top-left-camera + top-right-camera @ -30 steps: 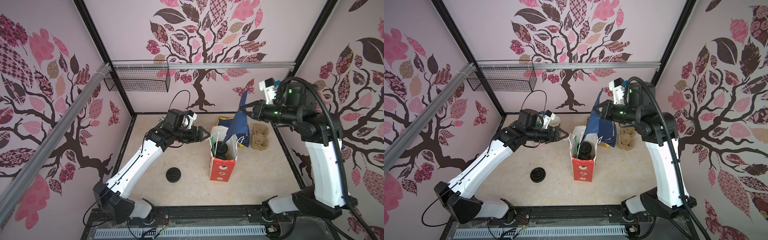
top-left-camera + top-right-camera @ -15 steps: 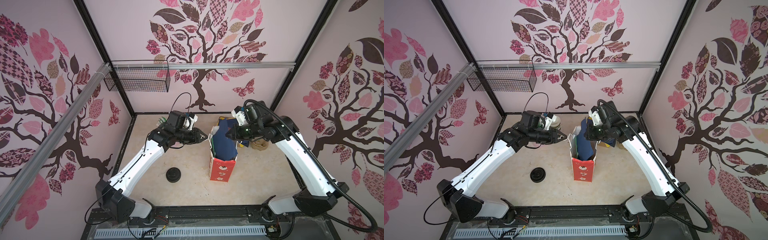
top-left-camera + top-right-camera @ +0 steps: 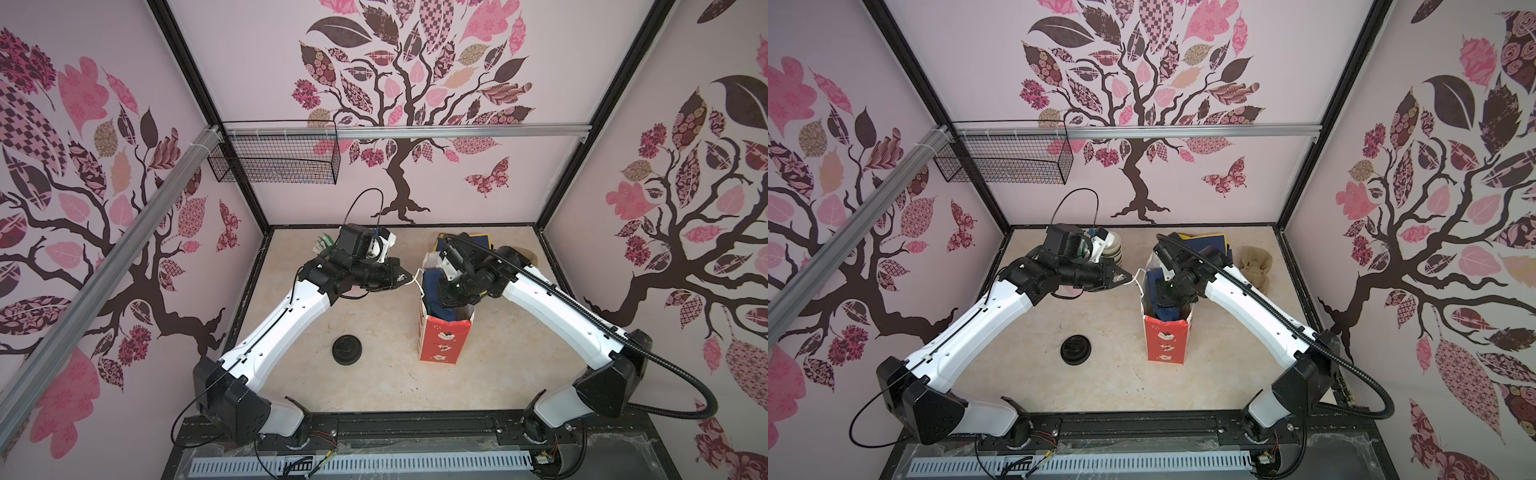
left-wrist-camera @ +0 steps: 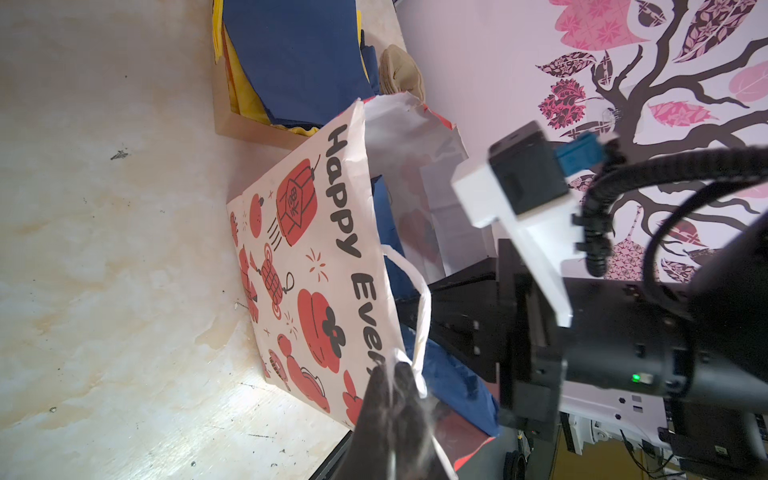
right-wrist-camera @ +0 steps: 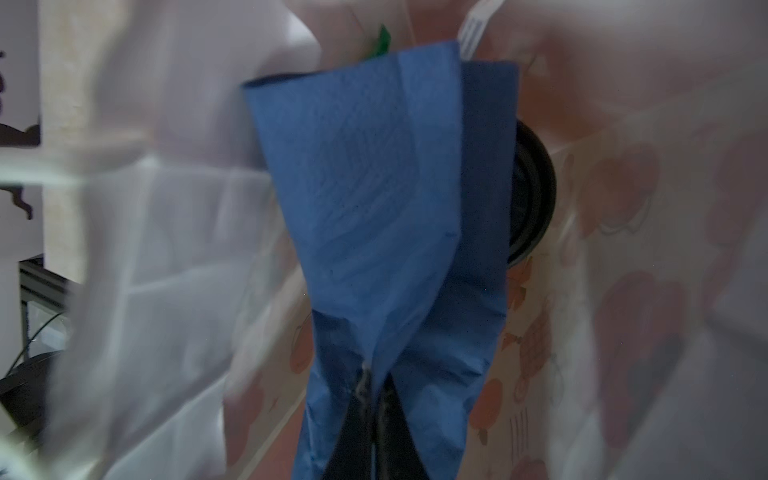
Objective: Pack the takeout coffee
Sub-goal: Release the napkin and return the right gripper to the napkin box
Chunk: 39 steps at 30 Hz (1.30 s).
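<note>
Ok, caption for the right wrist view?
Right gripper holds a blue napkin inside the paper bag, beside a black cup lid.

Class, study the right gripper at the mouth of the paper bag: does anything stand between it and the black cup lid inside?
Yes. The blue napkin that the right gripper pinches hangs in front of the black lid, hiding most of it in the right wrist view.

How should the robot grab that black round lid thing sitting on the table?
Pinch the black lid stack across its outer rim, coming straight down from above. It lies flat and squat on the table, so its side gives little to hold from a sideways approach. It is round, and nothing stands close around it, so a finger should fit on each side.
</note>
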Motion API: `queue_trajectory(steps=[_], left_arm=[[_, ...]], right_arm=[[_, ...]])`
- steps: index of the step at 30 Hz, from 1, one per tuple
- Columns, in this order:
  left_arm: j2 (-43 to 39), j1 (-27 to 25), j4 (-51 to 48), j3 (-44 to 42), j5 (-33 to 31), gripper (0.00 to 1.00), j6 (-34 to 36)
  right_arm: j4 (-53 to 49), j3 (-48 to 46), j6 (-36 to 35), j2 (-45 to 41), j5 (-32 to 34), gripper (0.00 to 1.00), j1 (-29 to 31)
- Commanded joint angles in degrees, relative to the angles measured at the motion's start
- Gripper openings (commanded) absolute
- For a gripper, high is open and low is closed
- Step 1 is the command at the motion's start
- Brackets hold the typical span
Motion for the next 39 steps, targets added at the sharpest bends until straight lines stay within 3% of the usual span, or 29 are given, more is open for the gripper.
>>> queue_trajectory(steps=[1, 8, 14, 19, 22, 25, 29, 39], left_arm=[[-0.5, -0.1, 0.9, -1.8, -0.2, 0.00, 0.1], [-0.3, -0.1, 1.2, -1.9, -0.4, 0.00, 0.0], [0.0, -0.1, 1.5, -2.1, -0.2, 0.00, 0.0], [0.3, -0.1, 1.7, -1.9, 0.2, 0.00, 0.0], [0.3, -0.1, 1.6, -1.9, 0.2, 0.00, 0.0], [0.3, -0.1, 1.7, -1.9, 0.3, 0.00, 0.0], [0.3, -0.1, 1.9, -1.8, 0.3, 0.00, -0.1], [0.5, -0.1, 1.3, -1.0, 0.2, 0.00, -0.4]], right_arm=[[0.7, -0.5, 1.7, 2.0, 3.0, 0.06, 0.3], [-3.4, 7.9, 1.4, 1.4, 6.0, 0.49, 0.3], [-8.3, 17.2, 1.6, -1.4, 9.1, 0.69, 0.3], [-11.7, 26.6, 2.2, -1.0, 9.0, 0.68, -2.8], [-9.6, 29.4, 1.9, -1.8, 4.4, 0.65, -12.1], [-1.8, 23.0, 1.2, -3.9, -1.6, 0.62, -23.9], [11.9, 6.8, 2.0, -4.3, -6.7, 0.57, -35.4], [29.7, -4.3, -0.7, 10.8, -13.0, 0.52, -41.2]])
